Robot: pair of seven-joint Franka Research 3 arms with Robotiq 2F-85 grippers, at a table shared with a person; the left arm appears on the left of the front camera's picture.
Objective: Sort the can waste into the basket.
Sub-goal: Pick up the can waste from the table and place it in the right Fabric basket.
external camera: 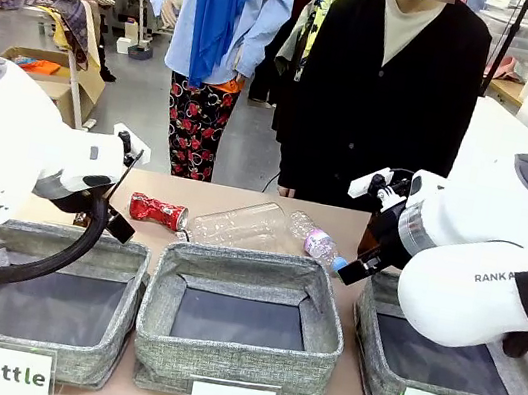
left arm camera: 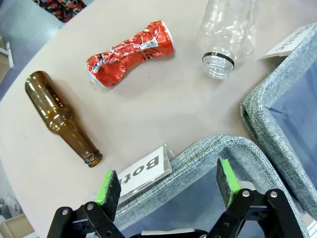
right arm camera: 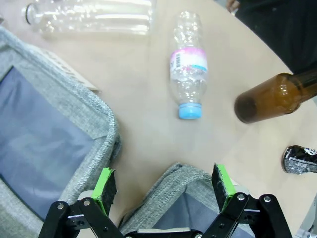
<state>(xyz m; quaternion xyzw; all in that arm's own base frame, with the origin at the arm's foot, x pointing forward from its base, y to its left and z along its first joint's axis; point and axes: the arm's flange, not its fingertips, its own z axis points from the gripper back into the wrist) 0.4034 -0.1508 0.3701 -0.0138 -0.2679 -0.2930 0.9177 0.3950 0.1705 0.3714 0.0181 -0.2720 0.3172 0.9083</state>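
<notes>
A crushed red can (left arm camera: pixel 131 53) lies on the table beyond the bins, also seen in the front view (external camera: pixel 157 210). My left gripper (left arm camera: pixel 168 183) hangs open and empty over the far rim of the "Bottle" bin, well short of that can. A dark dented can (right arm camera: pixel 299 159) lies at the right edge of the right wrist view, beside a brown bottle (right arm camera: pixel 277 96). My right gripper (right arm camera: pixel 163 186) stands open with nothing in it above the far rim of the basket (right arm camera: pixel 183 173) labelled "Can" (external camera: pixel 367 337).
The "Bottle" bin (external camera: pixel 128 254) and the "Plastic" bin (external camera: pixel 325 314) stand left of the basket. A large clear bottle (external camera: pixel 239 224), a small pink-labelled one (right arm camera: pixel 188 69) and another brown bottle (left arm camera: pixel 62 118) lie behind the bins. A person (external camera: pixel 392 97) stands at the far side.
</notes>
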